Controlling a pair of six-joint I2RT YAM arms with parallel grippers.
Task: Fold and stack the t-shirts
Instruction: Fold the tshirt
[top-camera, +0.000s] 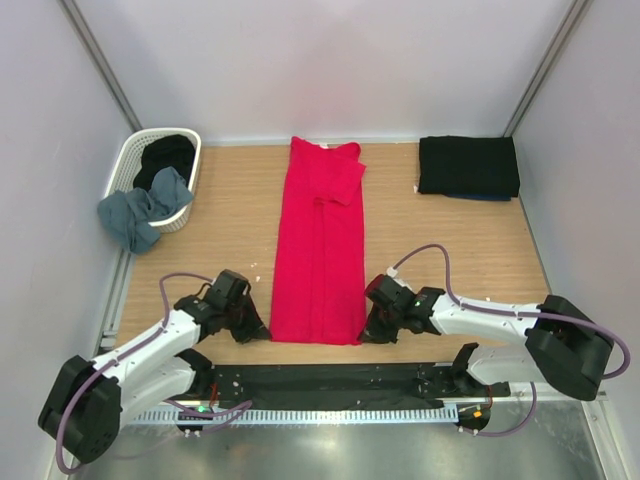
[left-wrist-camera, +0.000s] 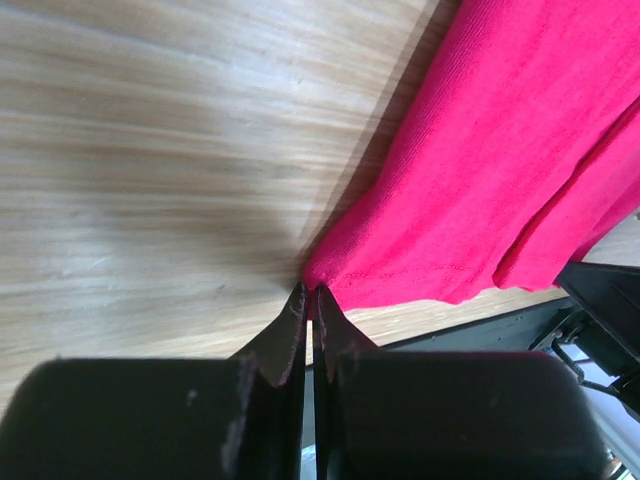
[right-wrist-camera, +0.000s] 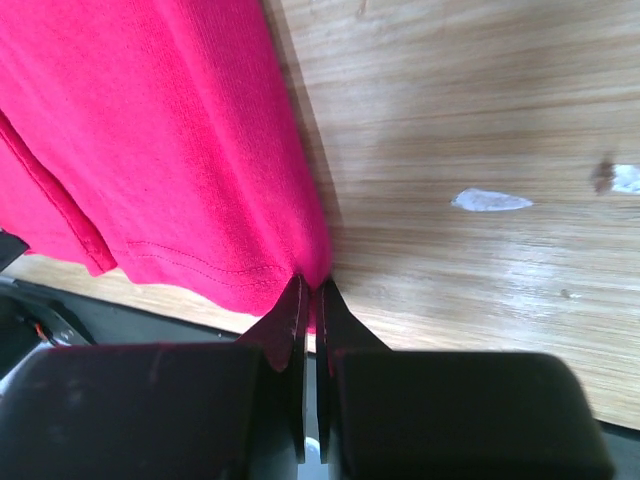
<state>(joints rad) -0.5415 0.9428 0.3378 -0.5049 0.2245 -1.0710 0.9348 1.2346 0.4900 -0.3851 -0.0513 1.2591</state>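
A crimson-red t-shirt (top-camera: 320, 245) lies folded into a long strip down the middle of the table. My left gripper (top-camera: 262, 330) is shut on its near left hem corner (left-wrist-camera: 330, 275), pinching the cloth. My right gripper (top-camera: 368, 330) is shut on its near right hem corner (right-wrist-camera: 310, 265). A folded black t-shirt (top-camera: 468, 165) lies at the back right with a grey-blue one under it. Another grey-blue t-shirt (top-camera: 140, 212) hangs over the basket's edge, and a black one (top-camera: 165, 155) lies inside.
A white lattice basket (top-camera: 135, 160) stands at the back left. Grey walls close in the wooden table (top-camera: 230, 220) on three sides. A black mat (top-camera: 330, 385) runs along the near edge between the arm bases.
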